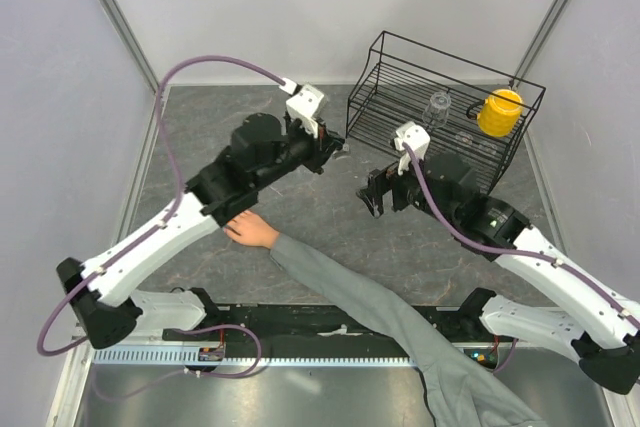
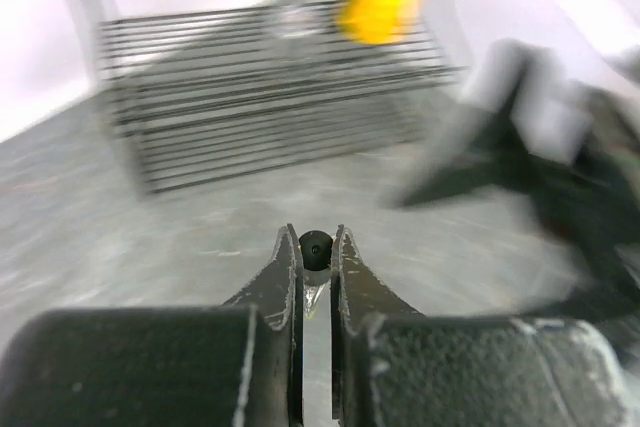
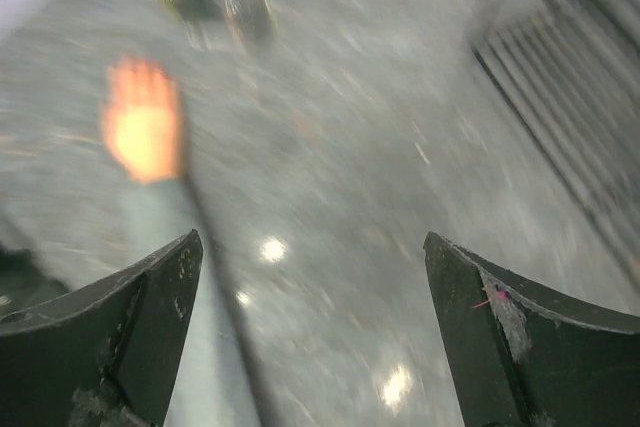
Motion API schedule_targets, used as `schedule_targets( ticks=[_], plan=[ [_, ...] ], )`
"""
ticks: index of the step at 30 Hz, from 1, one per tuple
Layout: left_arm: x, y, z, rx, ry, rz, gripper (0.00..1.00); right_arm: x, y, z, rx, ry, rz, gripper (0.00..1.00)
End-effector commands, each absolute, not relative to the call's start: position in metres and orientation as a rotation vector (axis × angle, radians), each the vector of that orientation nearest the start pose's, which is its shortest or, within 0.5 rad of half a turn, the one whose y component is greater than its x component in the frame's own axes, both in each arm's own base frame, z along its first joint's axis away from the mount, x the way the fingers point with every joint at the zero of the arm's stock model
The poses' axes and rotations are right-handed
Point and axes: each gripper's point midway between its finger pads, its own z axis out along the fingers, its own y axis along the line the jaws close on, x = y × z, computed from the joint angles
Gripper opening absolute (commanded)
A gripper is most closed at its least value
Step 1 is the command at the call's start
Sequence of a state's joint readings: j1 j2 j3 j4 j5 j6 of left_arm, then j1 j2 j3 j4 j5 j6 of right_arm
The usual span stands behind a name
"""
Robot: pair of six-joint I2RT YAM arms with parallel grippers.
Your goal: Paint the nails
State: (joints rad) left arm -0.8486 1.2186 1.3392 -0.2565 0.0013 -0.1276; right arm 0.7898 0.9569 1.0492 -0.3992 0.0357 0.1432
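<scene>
Black left fingers [image 2: 283, 272] are pinched almost together on a small black round object [image 2: 316, 247] at their tips. My right fingers [image 3: 165, 282] stand wide apart with nothing between them, above the grey desk [image 3: 340, 147]. The bare hand [image 1: 250, 230] lies on the desk beside the left arm [image 1: 190, 217]; its nails are too small to tell. Only the left wrist view shows the pinched object clearly; only the top view shows the whole grey sleeve [image 1: 380, 307]. I count one hand, one wire rack [image 1: 400, 107], one yellow cup [image 1: 499, 112] and one clear glass [image 1: 438, 107].
</scene>
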Motion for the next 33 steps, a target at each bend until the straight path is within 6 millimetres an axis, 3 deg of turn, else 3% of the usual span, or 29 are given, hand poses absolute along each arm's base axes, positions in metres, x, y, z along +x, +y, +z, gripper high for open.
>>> schedule_targets(
  ticks=[1,3,4,7,14,25,33],
  plan=[
    [0.345,-0.294,0.341,0.414,1.594,-0.367,0.02,0.240,0.178,0.254,-0.260,1.964,0.389,0.98],
    [0.370,-0.284,0.318,0.292,1.649,-0.315,0.02,0.226,0.175,0.245,-0.220,1.971,0.466,0.98],
    [0.384,-0.286,0.289,0.271,1.704,-0.289,0.02,0.221,0.174,0.244,-0.211,1.967,0.495,0.98],
    [0.415,-0.263,0.243,0.075,1.759,-0.249,0.02,0.207,0.166,0.243,-0.154,1.942,0.570,0.98],
    [0.440,-0.249,0.166,-0.160,1.785,-0.150,0.02,0.191,0.146,0.246,-0.104,1.924,0.579,0.98],
    [0.442,-0.242,0.115,-0.312,1.831,-0.129,0.02,0.182,0.144,0.249,-0.077,1.924,0.629,0.98],
    [0.443,-0.241,0.096,-0.354,1.874,-0.100,0.02,0.178,0.141,0.250,-0.055,1.910,0.655,0.98]
  ],
)
